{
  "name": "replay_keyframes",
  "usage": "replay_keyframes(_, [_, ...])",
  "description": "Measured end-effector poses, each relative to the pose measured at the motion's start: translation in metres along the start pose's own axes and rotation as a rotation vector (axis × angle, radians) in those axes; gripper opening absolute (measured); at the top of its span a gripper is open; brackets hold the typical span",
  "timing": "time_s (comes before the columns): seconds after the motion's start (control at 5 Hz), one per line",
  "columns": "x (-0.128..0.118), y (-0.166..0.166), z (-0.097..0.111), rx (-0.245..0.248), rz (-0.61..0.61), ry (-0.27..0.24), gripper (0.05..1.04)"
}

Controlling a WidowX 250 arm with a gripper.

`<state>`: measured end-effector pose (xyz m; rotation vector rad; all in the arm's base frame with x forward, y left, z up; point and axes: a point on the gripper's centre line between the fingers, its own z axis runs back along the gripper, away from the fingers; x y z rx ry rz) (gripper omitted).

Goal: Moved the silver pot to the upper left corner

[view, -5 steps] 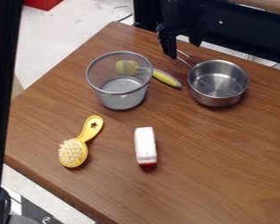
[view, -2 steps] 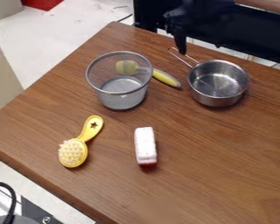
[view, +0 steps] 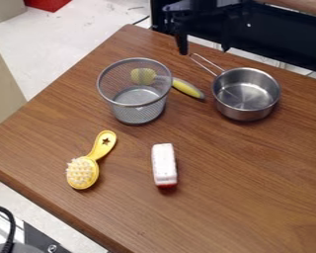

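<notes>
One pincer [view: 204,48] is hanging at the far edge of the desk [view: 233,197], near the end of the pot handle; its two black fingers are standing wide apart, holding nothing. One silver pot [view: 246,96] is resting in the upper right part of the view: a round, smooth, shiny metal vessel, its looped wire handle extending toward the upper left.

Five items are occupying the wood-grained desk, the pot included. One basket [view: 136,101] of grey wire mesh, round and tapering toward its base, is standing upright left of the pot. One yellow utensil [view: 187,88] with grey edging is lying behind the basket, its rounded head showing through the mesh. One yellow brush [view: 83,173] is lying nearer the camera, displaying pale bristles and a star-shaped handle cutout. One oblong white block [view: 164,163] is lying to its right, its near end showing red.
</notes>
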<state>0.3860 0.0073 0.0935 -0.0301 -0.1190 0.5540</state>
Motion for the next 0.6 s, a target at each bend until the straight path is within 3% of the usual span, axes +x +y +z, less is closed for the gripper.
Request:
replay_keyframes(0.2, [0.005, 0.005, 0.007, 0.041, -0.112, -0.008, 0.997])
replay_keyframes(0.4, [0.021, 0.012, 0.024, 0.023, -0.189, -0.018, 0.997])
replay_keyframes(0.6, [0.034, 0.018, 0.029, 0.013, -0.268, -0.011, 0.997])
